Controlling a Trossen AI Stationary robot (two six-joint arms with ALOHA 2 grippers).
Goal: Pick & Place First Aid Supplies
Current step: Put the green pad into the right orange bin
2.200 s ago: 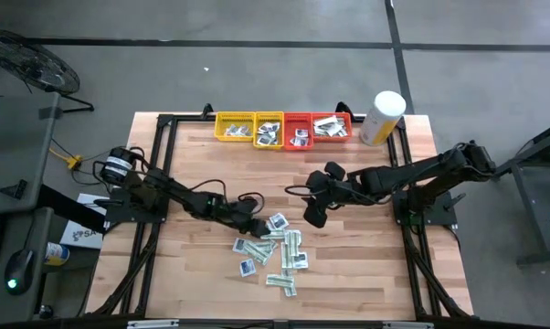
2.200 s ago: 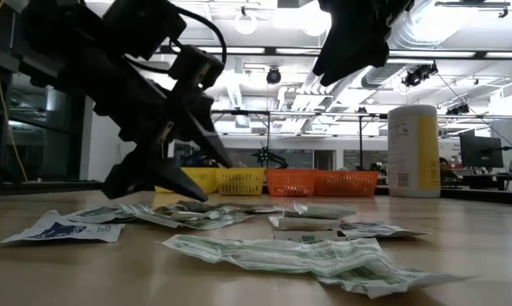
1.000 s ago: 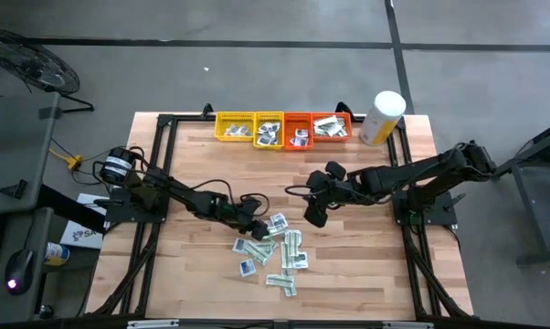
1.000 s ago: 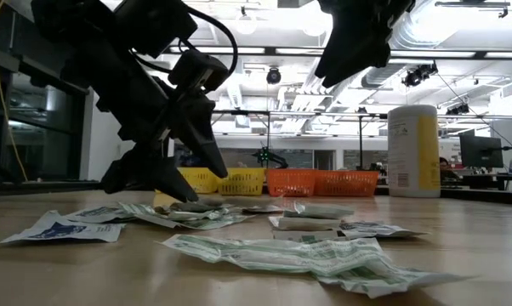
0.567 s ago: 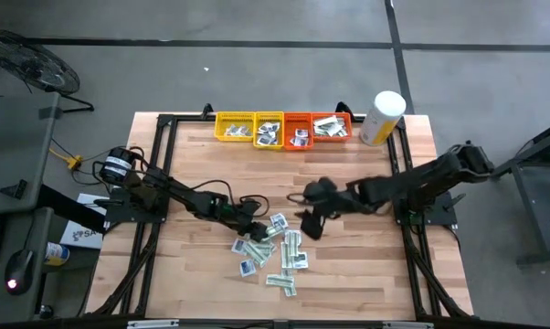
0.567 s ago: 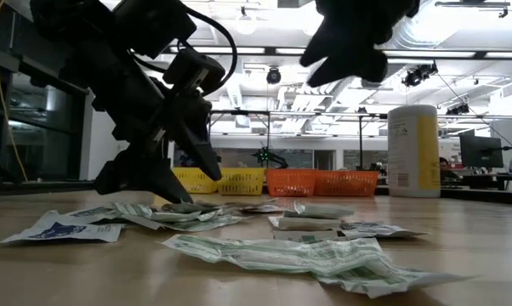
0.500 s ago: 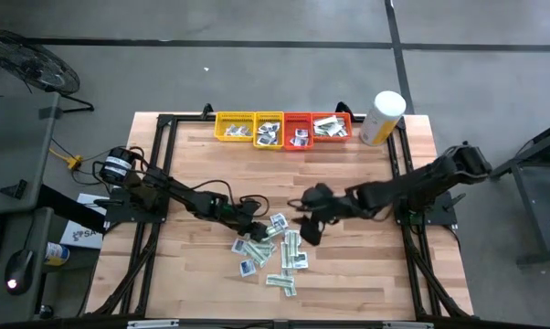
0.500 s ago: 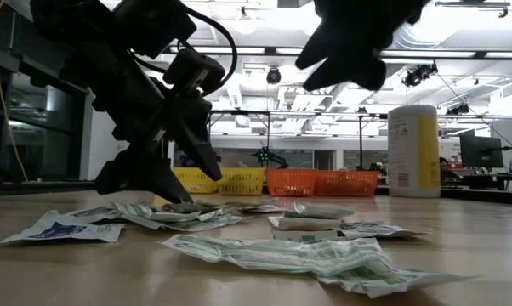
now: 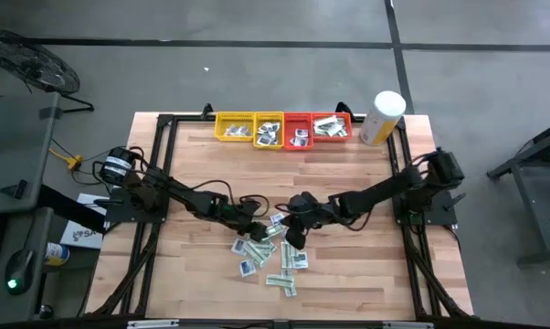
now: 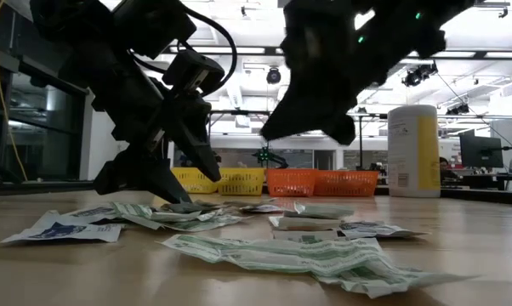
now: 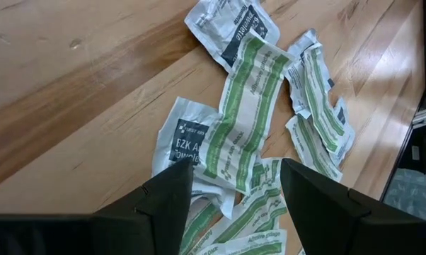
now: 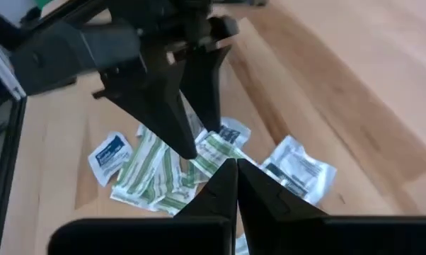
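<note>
- Reaching in from the left side of the worktop (image 9: 193, 274), the left arm holds its left pincer (image 9: 254, 228) low over the left edge of the first aid supplies (image 9: 277, 251), fingers spread apart with nothing between them.
- Seen from the left wrist, a long white-and-green strip (image 11: 245, 117) lies flat just ahead of the spread fingers (image 11: 172, 195), its long axis running away from the pincer toward a white square packet with a dark centre (image 11: 234, 32).
- Under the near end of that strip lies another dark-centred square packet (image 11: 185, 138), partly covered by it.
- More green strips (image 11: 319, 99) lie beside it, overlapping at differing slants.
- From above, the pile sits near the middle of the worktop, slightly toward the front, with strips pointing several ways.
- Over the pile's right part hangs the right pincer (image 9: 293, 233), its arm stretched in from the right side; the fingers are pressed together and no packet is seen between them.
- Along the far edge stand the yellow trays (image 9: 249, 117) and red trays (image 9: 301, 118), then the canister (image 9: 382, 117) at the right.
</note>
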